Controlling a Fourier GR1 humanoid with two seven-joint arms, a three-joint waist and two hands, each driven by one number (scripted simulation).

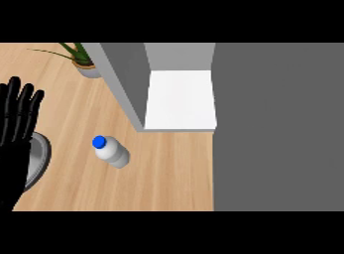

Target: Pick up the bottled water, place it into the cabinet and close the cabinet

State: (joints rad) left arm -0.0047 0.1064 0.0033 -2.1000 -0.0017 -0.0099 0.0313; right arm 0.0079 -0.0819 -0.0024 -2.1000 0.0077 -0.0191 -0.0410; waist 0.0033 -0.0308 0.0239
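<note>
Your left hand is resting released, fingers straight, at the left edge; the bottled water is sitting on the counter near the open cabinet.

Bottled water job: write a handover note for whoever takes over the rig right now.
Left robot hand: open, fingers up, resting at the view's left edge, holding nothing.
Right robot hand: not in view.
Bottled water: on the wooden counter, apart from the hand, near the front of the cabinet.
Cabinet: open, white inside showing.
Done: nothing yet.
Left: pick up the bottle, place it in the cabinet, close the cabinet.
</note>
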